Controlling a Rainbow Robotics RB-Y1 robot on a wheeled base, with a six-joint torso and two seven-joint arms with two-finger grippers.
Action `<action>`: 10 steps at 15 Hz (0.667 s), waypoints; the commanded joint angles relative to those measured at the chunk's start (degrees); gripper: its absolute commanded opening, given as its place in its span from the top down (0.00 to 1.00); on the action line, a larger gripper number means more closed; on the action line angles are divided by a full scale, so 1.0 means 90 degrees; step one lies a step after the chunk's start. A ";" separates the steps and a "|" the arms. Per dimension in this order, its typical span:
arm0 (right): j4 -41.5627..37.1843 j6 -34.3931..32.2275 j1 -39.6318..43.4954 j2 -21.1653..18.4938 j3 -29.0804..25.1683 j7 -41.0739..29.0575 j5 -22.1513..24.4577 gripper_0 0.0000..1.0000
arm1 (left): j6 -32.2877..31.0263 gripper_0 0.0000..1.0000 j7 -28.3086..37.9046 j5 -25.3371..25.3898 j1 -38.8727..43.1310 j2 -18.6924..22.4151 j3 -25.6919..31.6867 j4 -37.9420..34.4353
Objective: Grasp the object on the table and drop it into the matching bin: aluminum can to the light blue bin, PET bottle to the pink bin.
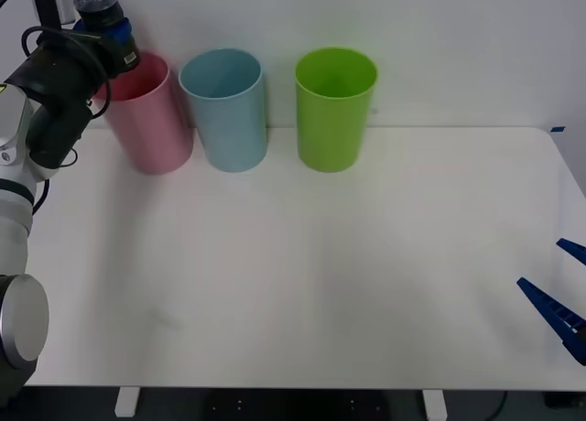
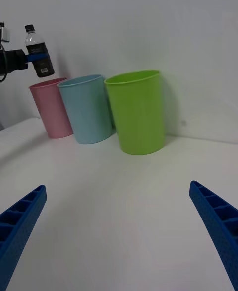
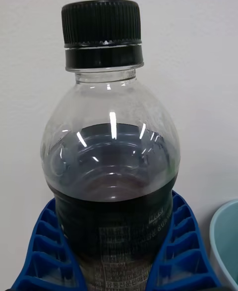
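PET bottle (image 3: 111, 172): small, clear, black cap, dark label band; upright, clamped at the label between blue ribbed fingers (image 3: 183, 251) of left gripper (image 1: 117, 48), held in the air above pink bin's opening.
pink bin (image 1: 146, 119): tall, smooth, upright at table's back left, just left of light blue bin.
light blue bin (image 1: 226, 110): upright, same size.
table (image 1: 302, 275): white, plain.

The place looked like a robotics lab or test room set up for a sorting trial. A large white tabletop (image 1: 302, 284) stood against a plain white wall (image 1: 439, 46), bare of any household clutter. Three plain plastic bins stood in a neat row at its far edge: a pink bin (image 1: 146, 124), a light blue bin (image 1: 226, 110) and a lime green bin (image 1: 335, 110). Loose black cables (image 1: 41, 41) ran along the robot's left arm (image 1: 50, 101).
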 commanded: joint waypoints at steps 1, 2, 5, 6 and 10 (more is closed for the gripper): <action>0.0000 0.0000 0.0000 0.0000 0.0000 0.0000 0.0000 0.00 | -0.0001 1.00 -0.0008 0.0013 0.0000 -0.0006 -0.0010 -0.0009; 0.0000 0.0000 0.0000 0.0000 0.0000 0.0000 0.0000 0.00 | -0.0001 0.99 -0.0018 0.0013 0.0000 0.0004 -0.0001 -0.0009; 0.0000 0.0000 0.0000 0.0000 0.0000 0.0000 0.0000 0.00 | -0.0001 0.29 -0.0038 0.0082 0.0010 0.0004 -0.0001 0.0001; 0.0000 0.0000 0.0000 0.0000 0.0000 0.0000 0.0000 0.00 | -0.0001 0.00 -0.0038 0.0101 0.0000 0.0004 -0.0001 -0.0009; 0.0000 0.0000 0.0000 0.0000 0.0000 0.0000 0.0000 0.00 | -0.0108 0.00 -0.0048 0.0218 0.0049 0.0004 -0.0001 0.0001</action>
